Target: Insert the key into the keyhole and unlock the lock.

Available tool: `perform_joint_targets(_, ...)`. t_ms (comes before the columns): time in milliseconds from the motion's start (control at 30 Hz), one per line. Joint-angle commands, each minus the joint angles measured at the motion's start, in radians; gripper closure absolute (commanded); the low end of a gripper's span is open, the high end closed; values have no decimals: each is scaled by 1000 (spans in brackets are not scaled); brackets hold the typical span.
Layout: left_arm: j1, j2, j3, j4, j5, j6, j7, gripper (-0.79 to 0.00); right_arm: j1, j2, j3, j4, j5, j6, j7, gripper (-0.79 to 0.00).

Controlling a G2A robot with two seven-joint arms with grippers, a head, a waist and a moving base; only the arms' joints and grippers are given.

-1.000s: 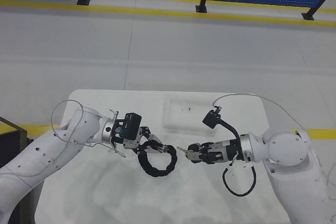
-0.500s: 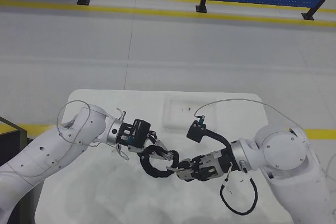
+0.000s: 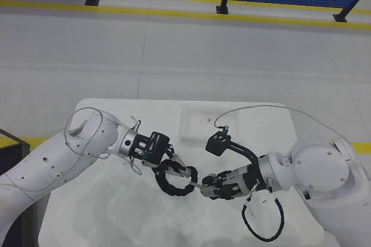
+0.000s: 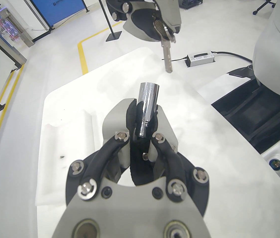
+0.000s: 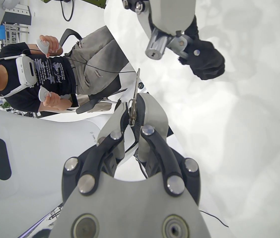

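A: Over the middle of the counter [image 3: 111,210], what does each arm have?

B: The left jaws are pinching the lock [image 4: 147,107] by its chrome barrel, with the black cable loop [image 5: 204,60] trailing off behind it. The right jaws are pinching the key [image 4: 166,58] by its head, the blade poking out toward the lock. Both look lifted off the counter.

A: So the picking up is done. Is the key in?

B: No. From the left wrist, the blade's tip hangs near the barrel's end but apart from it, with bare counter showing between them. From the right wrist, the keyhole [image 5: 153,55] faces the key, yet it sits off to one side of the line the blade points along.

A: Then the lining up isn't finished?

B: I'd say not. The two are close and roughly face to face, but the blade has to be brought in line with the slot. I can't tell whether its flat matches the slot's angle.

A: What is left?

B: Most of the real work, by my reckoning: square the blade to the keyhole, push it in, then turn it until the cable end lets go. Nothing shows the lock open. The loop looks closed from above, though the jaws hide its joint.
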Motion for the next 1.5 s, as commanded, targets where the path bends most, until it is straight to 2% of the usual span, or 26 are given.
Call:
perform_joint_targets(0, -1, 1, 0, 0, 4, 0, 0, 0, 0, 5, 4, -1, 4, 9, -9, 0)
perform_joint_targets(533, -4, -4, 0, 8, -13, 0, 0, 0, 10, 29, -20, 0, 23, 62, -66, 0)
perform_joint_targets(1467, 0, -1, 0, -1, -13, 0, 0, 0, 21, 50, -55, -2, 7, 80, -122, 0)
